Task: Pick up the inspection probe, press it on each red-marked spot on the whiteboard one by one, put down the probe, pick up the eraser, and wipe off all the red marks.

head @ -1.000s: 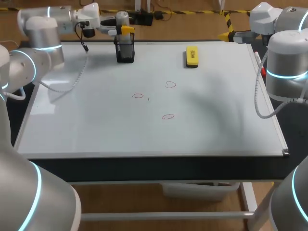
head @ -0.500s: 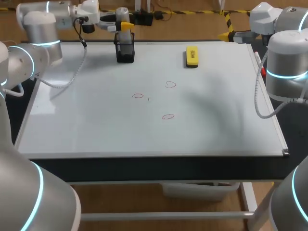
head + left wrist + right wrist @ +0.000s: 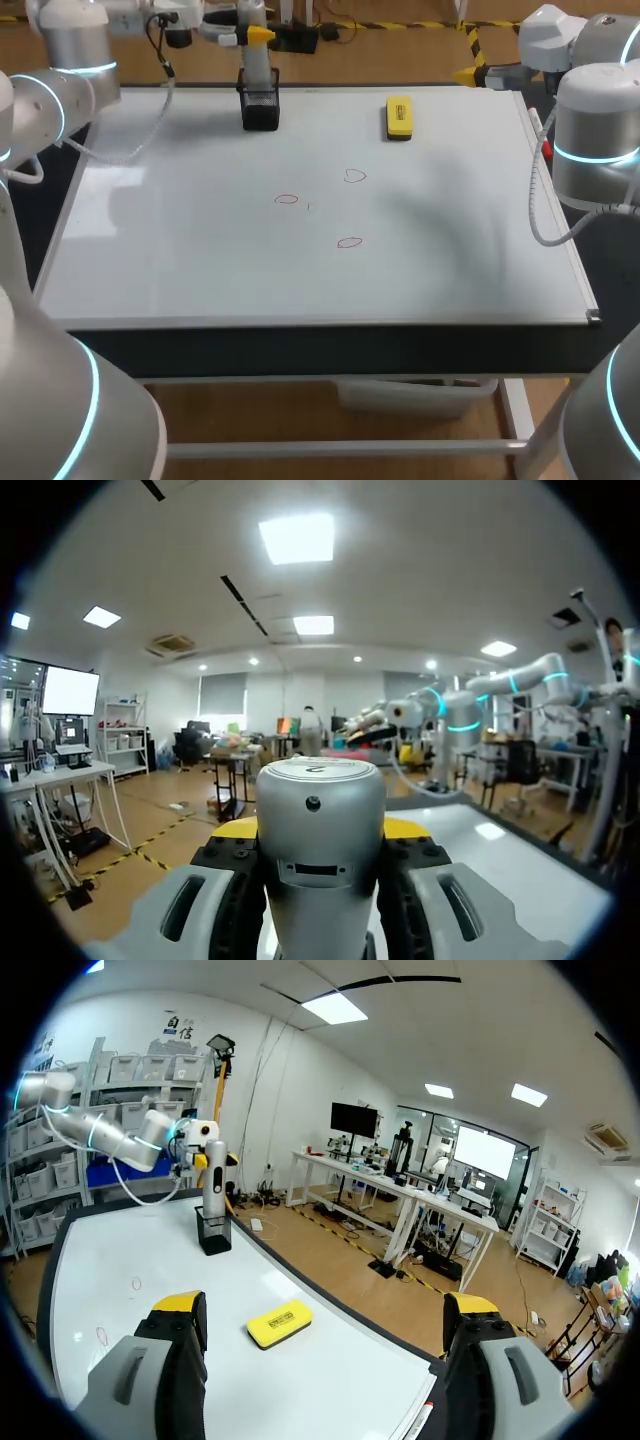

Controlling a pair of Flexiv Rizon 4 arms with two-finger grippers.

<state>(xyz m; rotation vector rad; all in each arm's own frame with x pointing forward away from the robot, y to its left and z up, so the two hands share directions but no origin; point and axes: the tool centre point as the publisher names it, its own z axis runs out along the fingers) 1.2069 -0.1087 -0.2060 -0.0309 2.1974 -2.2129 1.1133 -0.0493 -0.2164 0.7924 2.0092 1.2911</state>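
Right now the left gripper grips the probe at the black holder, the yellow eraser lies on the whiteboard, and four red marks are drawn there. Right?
Not four: the head view shows three red marks. The rest holds: left gripper on the probe at the black holder, yellow eraser on the whiteboard.

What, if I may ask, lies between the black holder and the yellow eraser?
Only bare whiteboard separates holder and eraser, as the head view shows.
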